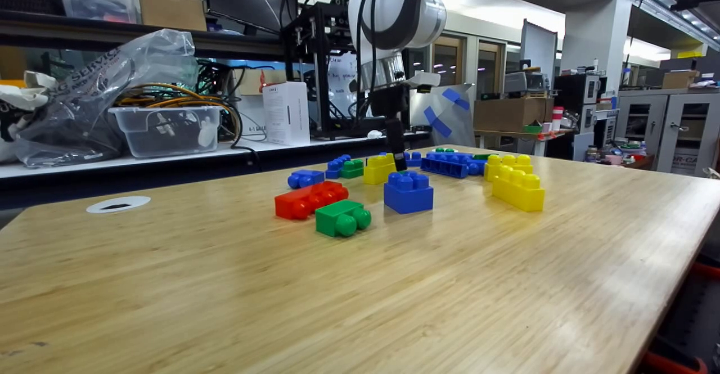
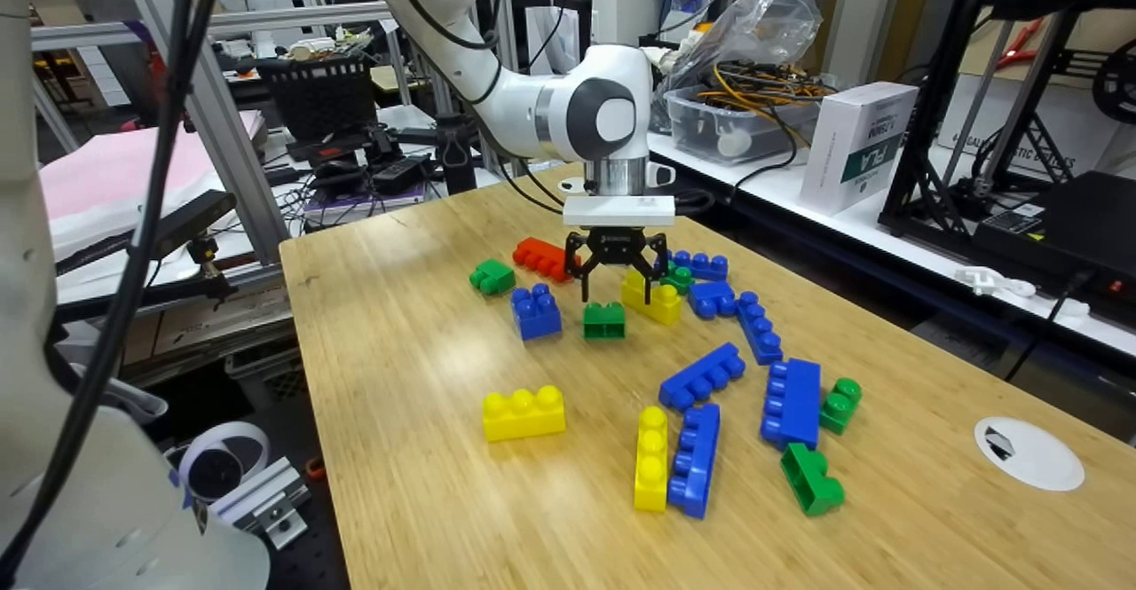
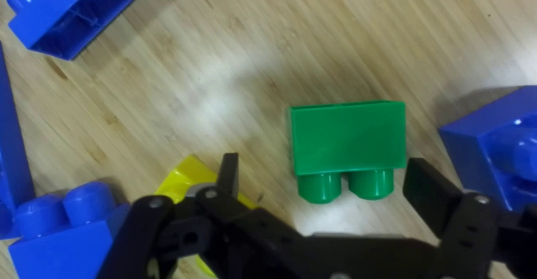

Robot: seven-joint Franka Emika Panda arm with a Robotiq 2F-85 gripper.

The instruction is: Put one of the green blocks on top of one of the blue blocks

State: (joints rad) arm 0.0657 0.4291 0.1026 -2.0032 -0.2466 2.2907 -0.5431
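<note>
Above the bench [image 2: 417, 483], the end effector [image 2: 616, 295] is pointed down, fingers [image 3: 430, 195] spread, nothing gripped; the green block [image 2: 603, 327] is seen lying on the bench below it, tipped on its side, studs sideways, hollow underside exposed in an exterior view; the spread is presumably set so both ends of the block can be straddled; the blue block [image 2: 536, 319] is stood upright just beside, studs up, so it can serve as base as is; a yellow block [image 2: 664, 309] is set near the finger on the opposite side, so a tight descent is judged likely there; no contact with the green block is apparent; grasp is judged to be next, stacking not yet done; with studs turned sideways, a loose rest on the blue studs is expected rather than a press fit, unless it is rotated.
</note>
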